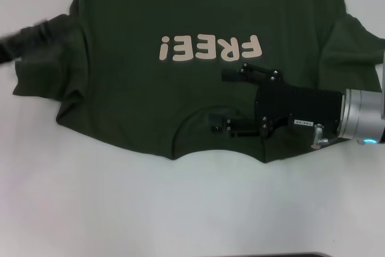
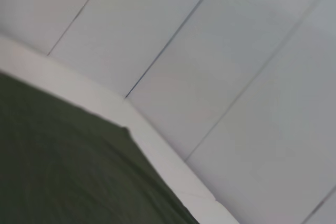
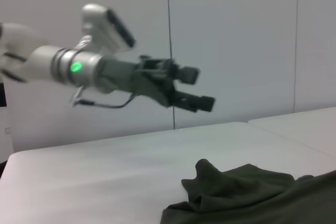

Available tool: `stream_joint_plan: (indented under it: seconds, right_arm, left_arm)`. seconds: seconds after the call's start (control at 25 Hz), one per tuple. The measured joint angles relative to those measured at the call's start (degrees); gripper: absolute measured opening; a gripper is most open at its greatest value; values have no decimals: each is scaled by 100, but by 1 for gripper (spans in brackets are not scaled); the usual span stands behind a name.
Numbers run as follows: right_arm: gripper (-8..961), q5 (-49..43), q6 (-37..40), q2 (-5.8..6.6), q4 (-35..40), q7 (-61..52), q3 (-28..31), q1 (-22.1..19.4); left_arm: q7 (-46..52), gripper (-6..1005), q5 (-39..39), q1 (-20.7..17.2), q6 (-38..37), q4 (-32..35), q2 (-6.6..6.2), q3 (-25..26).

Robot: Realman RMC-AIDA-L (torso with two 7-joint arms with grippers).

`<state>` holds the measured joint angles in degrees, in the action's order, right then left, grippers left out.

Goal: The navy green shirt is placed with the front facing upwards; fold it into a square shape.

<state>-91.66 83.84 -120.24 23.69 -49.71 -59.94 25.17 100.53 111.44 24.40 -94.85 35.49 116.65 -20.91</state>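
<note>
One dark olive-green short-sleeved cotton shirt (image 1: 204, 88) lies flat on the white table (image 1: 192, 209), cream "FREE!" lettering (image 1: 210, 48) up. I log my right gripper (image 1: 225, 102) over the shirt's collar, fingers spread apart. My left gripper (image 3: 202, 88) hangs above the shirt's left sleeve, jaws parted, empty.

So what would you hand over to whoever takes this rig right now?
Right gripper: open, low over the navy green shirt by its collar, holding nothing.
Left gripper: open and empty, raised above the table at the shirt's left sleeve side.
The shirt lies spread front up on the table, lettering showing, left sleeve rumpled.
Done: no fold yet.
Left: fold it into a square.
</note>
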Motion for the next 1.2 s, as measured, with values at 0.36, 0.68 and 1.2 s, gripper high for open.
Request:
stream_joint_plan:
  seconds: [0.36,0.68,1.2]
  right_arm:
    - [925,0,52,0,-13,1,17,-27]
    - [925,0,52,9,-14,-18,19,-29]
    - [925,0,13,9,-13,-26,45,21]
  left_arm:
    - [2812,842,2086,1066,1101,335,-707,-25]
    - [3693,842,3450,1524,1141,280,-961,-34]
    - [3912,843,3883,1389,1777,-25,-901,-27]
